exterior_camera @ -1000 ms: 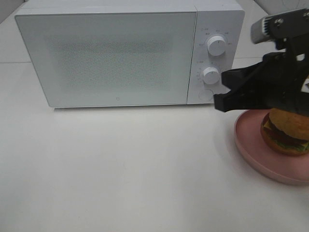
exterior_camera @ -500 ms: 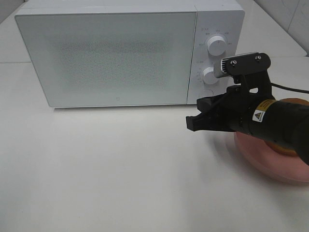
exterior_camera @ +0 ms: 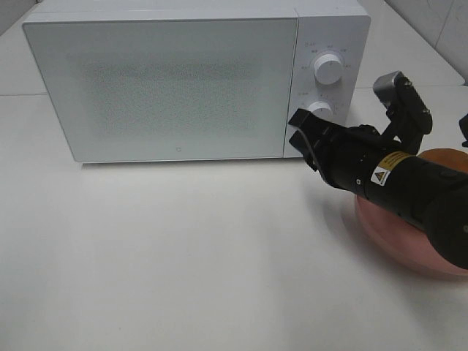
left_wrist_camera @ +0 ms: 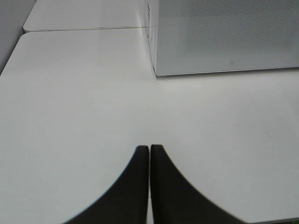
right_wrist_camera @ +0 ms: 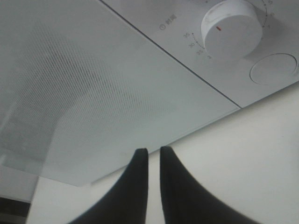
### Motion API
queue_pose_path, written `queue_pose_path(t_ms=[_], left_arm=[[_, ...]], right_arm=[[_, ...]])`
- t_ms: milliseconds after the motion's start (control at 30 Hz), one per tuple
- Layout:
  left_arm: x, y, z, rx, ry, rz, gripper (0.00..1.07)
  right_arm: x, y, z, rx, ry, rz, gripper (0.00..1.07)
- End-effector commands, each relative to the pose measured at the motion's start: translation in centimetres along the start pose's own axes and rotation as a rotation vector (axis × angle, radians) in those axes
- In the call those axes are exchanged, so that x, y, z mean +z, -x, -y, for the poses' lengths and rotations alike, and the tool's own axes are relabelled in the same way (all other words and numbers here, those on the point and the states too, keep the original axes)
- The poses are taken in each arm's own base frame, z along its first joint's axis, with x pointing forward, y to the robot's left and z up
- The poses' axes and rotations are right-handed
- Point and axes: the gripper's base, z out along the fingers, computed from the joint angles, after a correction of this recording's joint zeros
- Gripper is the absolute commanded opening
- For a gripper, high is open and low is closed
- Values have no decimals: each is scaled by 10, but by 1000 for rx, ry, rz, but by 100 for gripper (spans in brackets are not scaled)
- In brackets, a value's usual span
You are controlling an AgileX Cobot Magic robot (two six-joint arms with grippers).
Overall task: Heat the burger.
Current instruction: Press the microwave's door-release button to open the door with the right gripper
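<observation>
The burger is hidden behind my right arm in the exterior view and is out of both wrist views. The pink plate it was on shows under that arm at the right. The white microwave stands at the back with its door closed. My right gripper is at the door's lower right corner, beside the control panel, empty, with its fingers almost together. The right wrist view shows this gripper close to the door, below the lower knob and round button. My left gripper is shut and empty over the table.
The microwave sits ahead and to the right of the left gripper. Its upper knob is free of the arm. White table spreads in front of it. A second table surface lies beyond a seam.
My right arm swung down from above the plate, then moved left and back toward the microwave's lower right corner. Its gripper is still closed. The burger became hidden behind the arm.
</observation>
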Motion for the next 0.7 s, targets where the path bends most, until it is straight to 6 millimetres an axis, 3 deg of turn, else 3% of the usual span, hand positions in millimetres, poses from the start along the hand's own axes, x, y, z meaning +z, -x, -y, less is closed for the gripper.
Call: queue_pose_path(t_ms=[33,300,500,700], left_arm=[[-2,-1,1,-5,-3,29,0],[-2,-1,1,-5,-3,29,0],[-2,-1,1,-5,-3,29,0],[-2,-1,1,-5,-3,29,0]], right_arm=[[-1,3,-4,91,35,27,7],[-1,9,0,370,7,97,7],[1,16,3,444,-36,173,7],[13,24,-8,477,-22,190,7]])
